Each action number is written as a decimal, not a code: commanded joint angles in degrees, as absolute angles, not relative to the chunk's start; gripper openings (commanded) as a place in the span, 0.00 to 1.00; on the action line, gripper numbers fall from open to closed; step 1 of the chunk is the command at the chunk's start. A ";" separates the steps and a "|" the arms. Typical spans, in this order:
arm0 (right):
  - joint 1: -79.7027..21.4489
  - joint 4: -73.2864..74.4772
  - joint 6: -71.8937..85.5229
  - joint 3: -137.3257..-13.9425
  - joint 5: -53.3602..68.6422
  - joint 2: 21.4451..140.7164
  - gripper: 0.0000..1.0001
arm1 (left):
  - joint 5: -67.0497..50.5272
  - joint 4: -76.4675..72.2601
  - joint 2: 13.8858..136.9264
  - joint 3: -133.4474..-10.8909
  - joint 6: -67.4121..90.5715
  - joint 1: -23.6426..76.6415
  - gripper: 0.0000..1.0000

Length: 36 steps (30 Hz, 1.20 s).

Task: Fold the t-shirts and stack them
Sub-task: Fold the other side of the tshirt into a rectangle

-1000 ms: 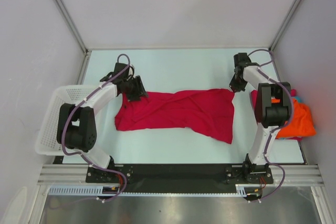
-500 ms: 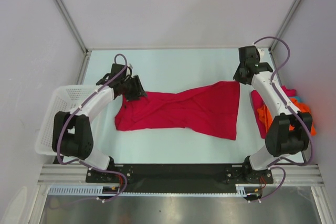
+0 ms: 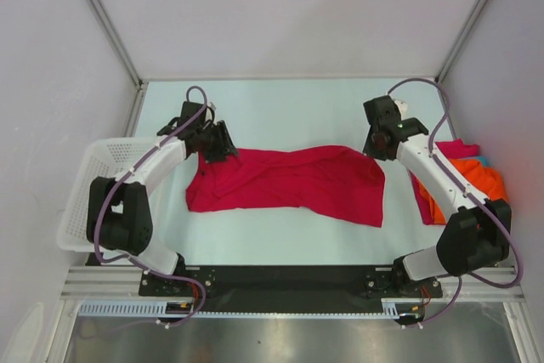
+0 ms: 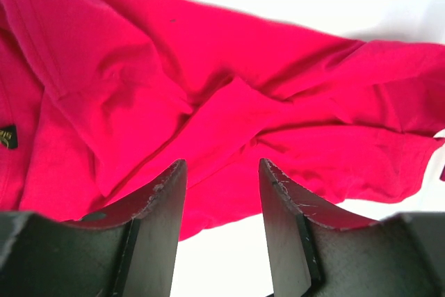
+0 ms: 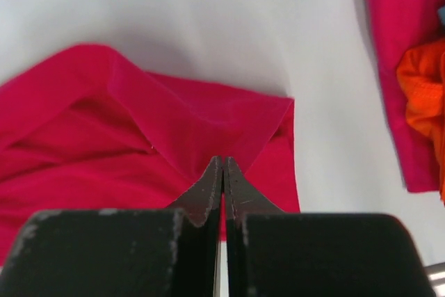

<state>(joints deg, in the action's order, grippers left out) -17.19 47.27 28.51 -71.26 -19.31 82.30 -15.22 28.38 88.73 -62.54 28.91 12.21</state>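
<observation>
Just right of the white basket (image 3: 85, 176), the crimson t-shirt (image 3: 289, 180) lies rumpled, the left gripper (image 4: 222, 165) parted above its basket-side end and the right gripper (image 5: 222, 161) pressed closed at the far corner, perhaps pinching cloth, so I would bring that corner over toward the front edge, folding the shirt.

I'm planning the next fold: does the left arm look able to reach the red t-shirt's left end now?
Likely yes: its open fingers hang just above that end of the red t-shirt, nothing between.
</observation>
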 commanded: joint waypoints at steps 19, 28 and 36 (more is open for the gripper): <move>-27.69 62.49 51.76 -56.78 -23.38 63.90 0.00 | -15.03 30.32 85.34 -65.48 27.95 12.04 0.50; -30.76 65.83 56.51 -53.18 -23.29 60.56 0.00 | -15.03 30.94 83.32 -63.72 27.60 12.04 0.50; -32.78 67.85 59.15 -50.63 -23.82 58.01 0.00 | -14.94 31.20 82.44 -63.02 27.16 11.69 0.49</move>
<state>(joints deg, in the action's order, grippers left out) -31.77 65.39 55.88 -51.75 -21.39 60.20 -14.74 31.18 85.27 -63.48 28.38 12.10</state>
